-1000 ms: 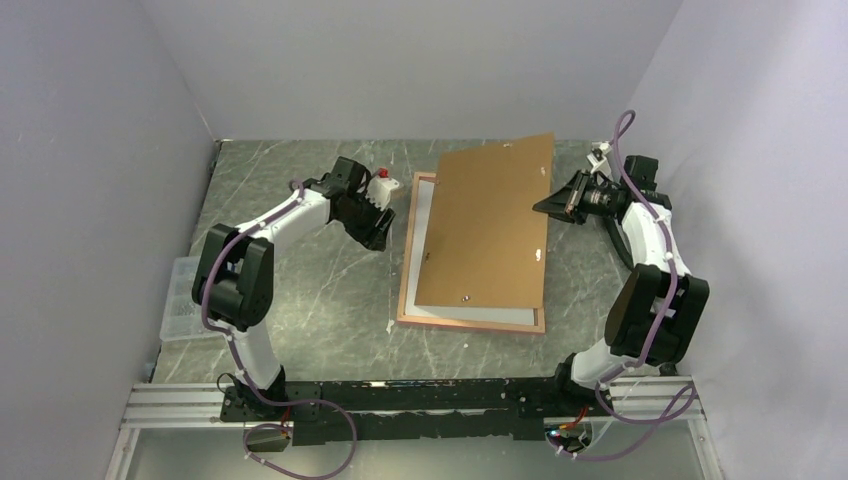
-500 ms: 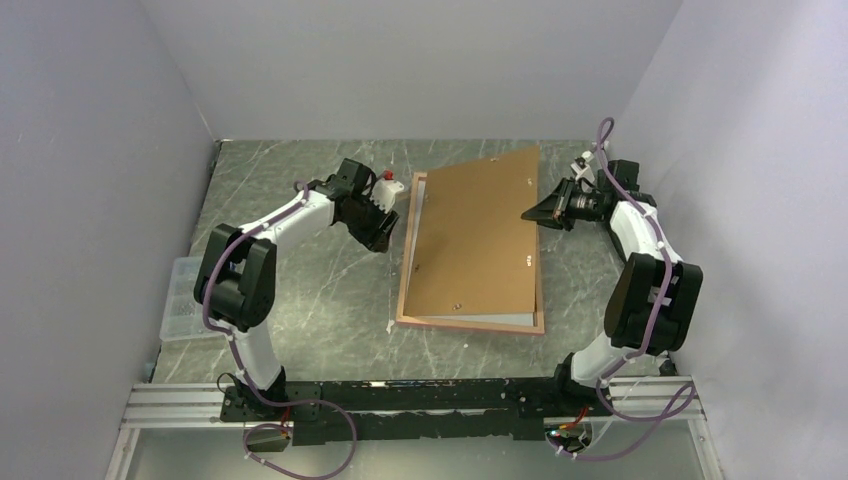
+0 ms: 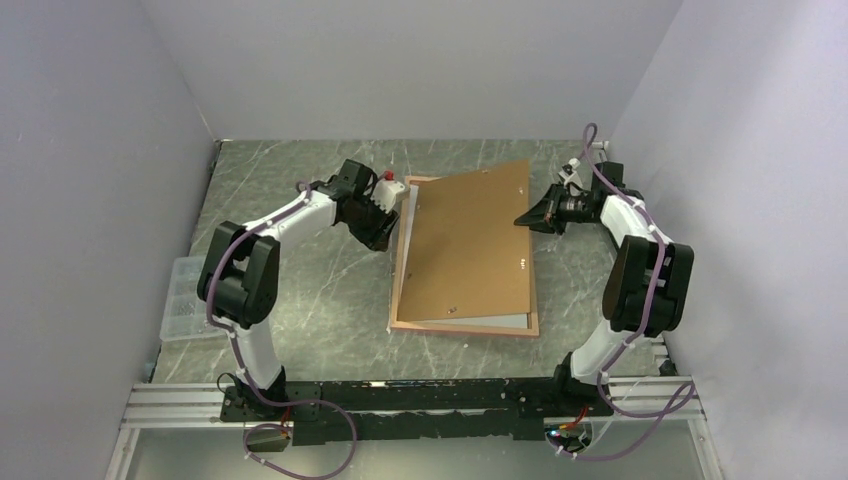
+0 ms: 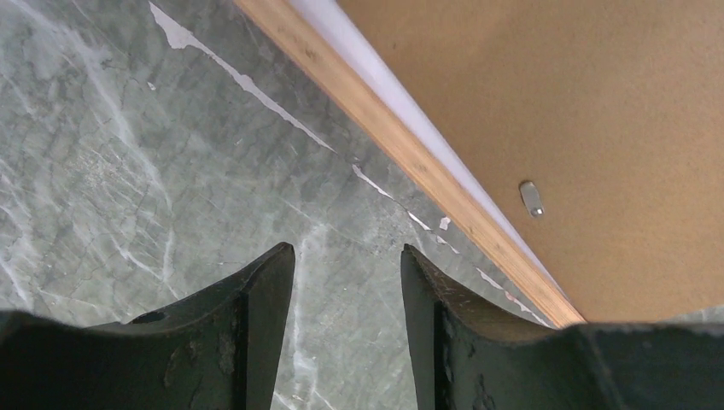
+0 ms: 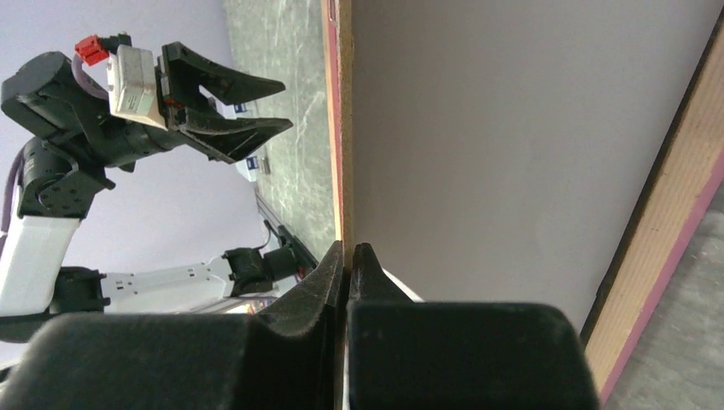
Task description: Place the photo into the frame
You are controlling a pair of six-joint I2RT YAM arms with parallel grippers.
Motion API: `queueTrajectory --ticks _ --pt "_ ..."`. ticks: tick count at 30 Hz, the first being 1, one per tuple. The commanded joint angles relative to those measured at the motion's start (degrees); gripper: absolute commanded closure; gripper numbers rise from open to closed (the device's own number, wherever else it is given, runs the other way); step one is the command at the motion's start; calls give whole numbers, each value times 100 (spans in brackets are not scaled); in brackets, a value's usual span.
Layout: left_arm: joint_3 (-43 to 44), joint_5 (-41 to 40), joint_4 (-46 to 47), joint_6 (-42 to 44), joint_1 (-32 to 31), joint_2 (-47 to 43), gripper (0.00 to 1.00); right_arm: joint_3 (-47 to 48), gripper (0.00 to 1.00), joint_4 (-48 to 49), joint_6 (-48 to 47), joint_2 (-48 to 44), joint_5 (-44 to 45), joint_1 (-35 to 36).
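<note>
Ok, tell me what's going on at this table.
The right tool is clamped on the right edge of the brown backing board, holding it tilted over the frame, which lies rear side up on the table. A white strip of the photo, back side up, shows inside the frame. The left tool is open and empty beside the frame's left edge. The board is not yet seated.
</note>
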Motion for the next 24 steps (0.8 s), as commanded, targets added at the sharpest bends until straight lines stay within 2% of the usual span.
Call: queueTrajectory --ticks 1,10,24 --pt "126 -184 247 -10 -24 116 46 318 100 -203 -314 141 105 284" --pt "4 -1022 473 -131 51 320 52 373 100 -75 -173 333 236 554" --pt "328 -1415 533 -496 598 962 56 242 100 910 503 581 94 1585"
